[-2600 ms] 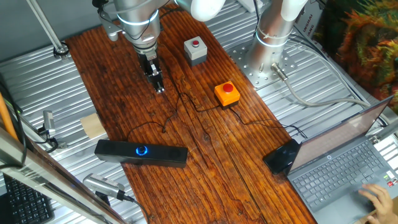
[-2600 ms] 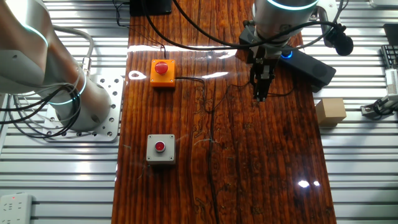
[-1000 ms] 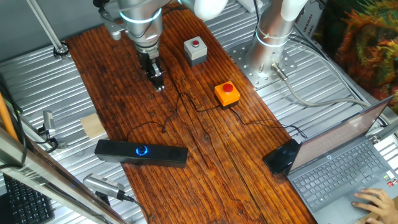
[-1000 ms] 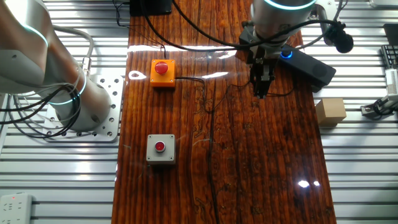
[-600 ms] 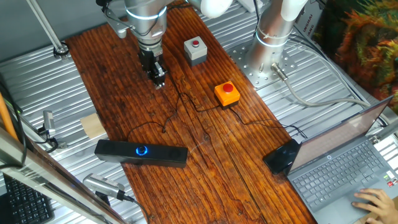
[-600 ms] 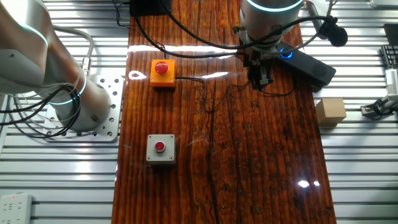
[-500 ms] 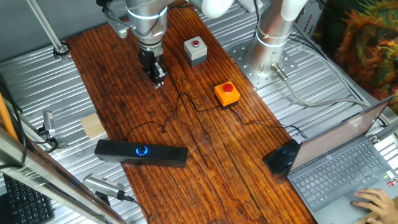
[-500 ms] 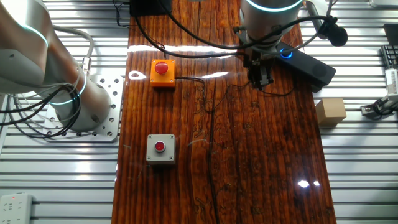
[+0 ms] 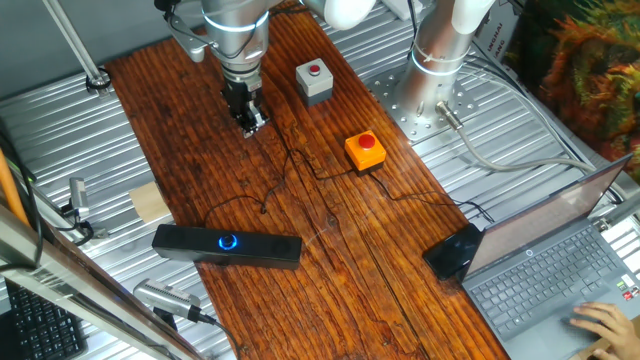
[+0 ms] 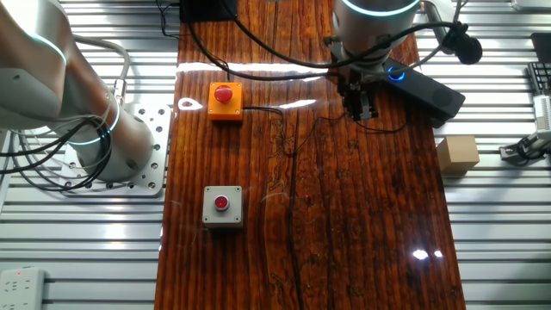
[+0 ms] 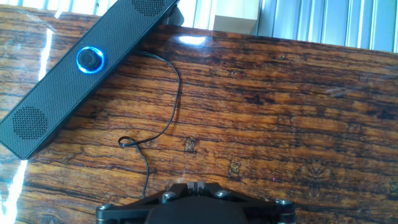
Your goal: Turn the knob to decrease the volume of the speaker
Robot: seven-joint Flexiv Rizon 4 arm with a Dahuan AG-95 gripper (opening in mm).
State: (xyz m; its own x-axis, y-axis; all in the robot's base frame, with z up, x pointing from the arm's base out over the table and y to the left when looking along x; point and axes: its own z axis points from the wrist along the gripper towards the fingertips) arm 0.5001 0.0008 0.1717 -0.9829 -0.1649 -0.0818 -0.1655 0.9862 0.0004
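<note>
The long black speaker [image 9: 226, 245] lies at the near left edge of the wooden table, with the blue-ringed knob [image 9: 229, 241] on its top face. Both show in the other fixed view, speaker [image 10: 426, 89] and knob [image 10: 395, 73], and in the hand view, speaker [image 11: 81, 71] and knob [image 11: 91, 60] at the upper left. My gripper [image 9: 250, 128] hangs over the table well away from the speaker, pointing down. It also shows in the other fixed view [image 10: 362, 114] and in the hand view [image 11: 191, 185]. Its fingers are shut together and hold nothing.
A thin black cable [image 11: 168, 93] runs from the speaker across the wood. A grey box with a red button [image 9: 314, 80] and an orange box with a red button [image 9: 365, 150] sit on the table. A black glossy device [image 9: 453, 252], a laptop [image 9: 560, 270] and a cardboard block [image 9: 150, 203] lie around.
The gripper has stayed at about the same height above the table and its wrist has turned slightly. The speaker and the button boxes have not moved.
</note>
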